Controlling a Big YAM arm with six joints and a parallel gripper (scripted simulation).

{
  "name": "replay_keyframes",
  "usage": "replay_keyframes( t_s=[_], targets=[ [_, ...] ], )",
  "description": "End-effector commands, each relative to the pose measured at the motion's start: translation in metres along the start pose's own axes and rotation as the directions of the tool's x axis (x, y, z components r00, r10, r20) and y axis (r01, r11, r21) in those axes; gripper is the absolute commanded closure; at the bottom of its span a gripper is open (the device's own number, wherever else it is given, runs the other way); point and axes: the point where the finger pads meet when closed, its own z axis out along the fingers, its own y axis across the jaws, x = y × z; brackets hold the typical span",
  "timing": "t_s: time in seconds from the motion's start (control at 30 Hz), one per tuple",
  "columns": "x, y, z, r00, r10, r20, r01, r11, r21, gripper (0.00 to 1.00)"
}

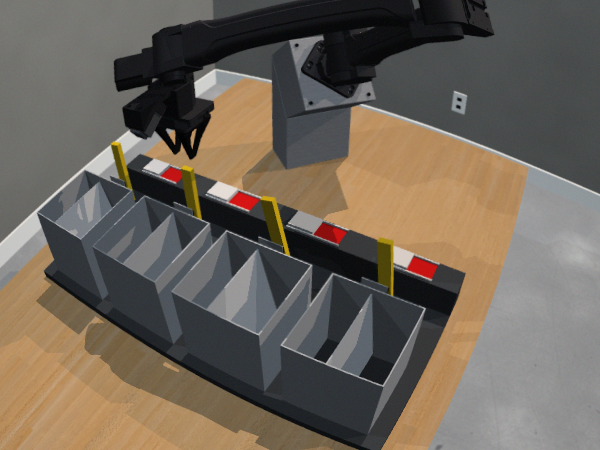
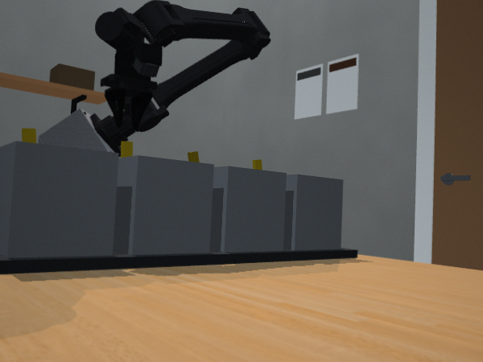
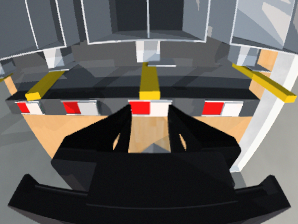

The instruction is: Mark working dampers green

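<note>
Black fingers, parted partway with nothing pinched between them: that's the gripper (image 1: 184, 154) (image 2: 127, 128) (image 3: 149, 109), hanging tips down above the row! From its tips in the top view, the second yellow handle (image 1: 191, 192) (image 2: 126, 149) (image 3: 149, 85) from the left is at six o'clock, the matching slider's white cover (image 1: 222, 191) (image 3: 160, 108) around four, its red patch (image 1: 243, 201) (image 3: 140, 108) beside it. Behind that slider stands the second damper (image 1: 135, 295) (image 2: 173, 205) (image 3: 100, 25); one neighbour lies toward ten o'clock, two toward four. All four sliders show red!

Danger here? Coming down off line could clip that handle and skew the damper from its slider. A fingertip riding too high might skate over the cover; stopping short would leave red peeping out. And a misread handle test could turn a faulty one green!

Look at the arm (image 1: 280, 25) (image 2: 205, 30): reaching high from its grey pedestal (image 1: 317, 137) (image 2: 76, 133) around three o'clock, elbow bent, wrist turned down.
</note>
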Motion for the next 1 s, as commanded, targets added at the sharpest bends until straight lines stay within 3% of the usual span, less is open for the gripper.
replay_keyframes(
  t_s=[0.0,0.2,0.43,0.5,0.57,0.67,0.77,0.83,0.97],
  targets=[
    [-0.015,0.000,-0.014,0.999,-0.052,0.015,0.052,0.998,0.020,0.64],
    [-0.022,0.006,-0.008,0.999,-0.043,-0.002,0.043,0.999,0.006,0.64],
    [-0.077,0.009,-0.013,1.000,-0.029,-0.008,0.029,0.999,0.015,0.64],
    [-0.077,0.009,-0.013,1.000,-0.029,-0.008,0.029,0.999,0.015,0.64],
    [-0.111,0.012,-0.018,1.000,-0.029,-0.008,0.029,0.999,0.024,0.64],
    [-0.135,0.015,-0.021,1.000,-0.029,-0.007,0.029,0.999,0.031,0.64],
    [-0.138,0.015,-0.022,1.000,-0.029,-0.007,0.029,0.999,0.031,0.64],
    [-0.120,0.007,-0.022,1.000,0.017,-0.009,-0.017,0.999,0.030,0.64],
    [-0.121,0.007,-0.020,1.000,0.007,-0.007,-0.007,1.000,0.029,0.64]
  ],
)
